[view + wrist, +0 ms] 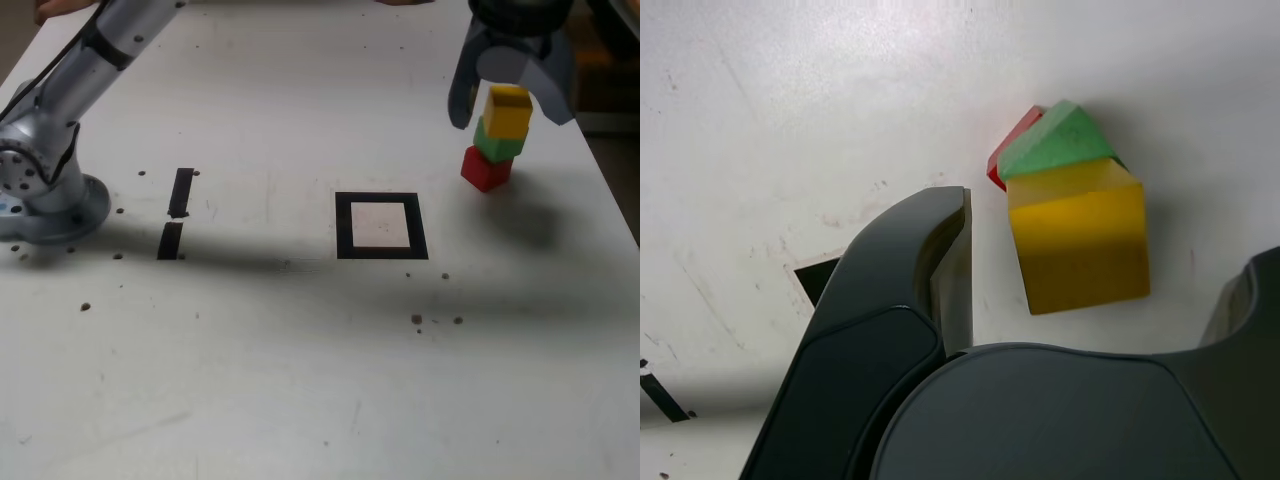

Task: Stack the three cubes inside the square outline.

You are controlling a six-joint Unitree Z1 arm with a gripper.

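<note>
Item one: the yellow cube [508, 111], top of a stack of three, between my two fingers but with a gap showing on the side the wrist view covers best; I cannot tell whether the other finger touches it. Under it the green cube [497, 141], turned a little off square from the yellow one. At the bottom the red cube [486, 168], resting on the white table [300, 380] and offset toward the exterior view's left beneath the green.

Item two: the stack's place. It stands toward the far right of the exterior view, well apart from the square outline [381, 226], whose interior is bare table.

Item three: my gripper [510, 108], dark, pointing down over the stack, jaws spread wider than the yellow cube and straddling it; nothing is clamped.

Item four: two short black tape strips [177, 211], end to end, toward the exterior view's left of the outline.

Item five: my arm's silver base [45, 190], bolted at the exterior view's left edge.
</note>
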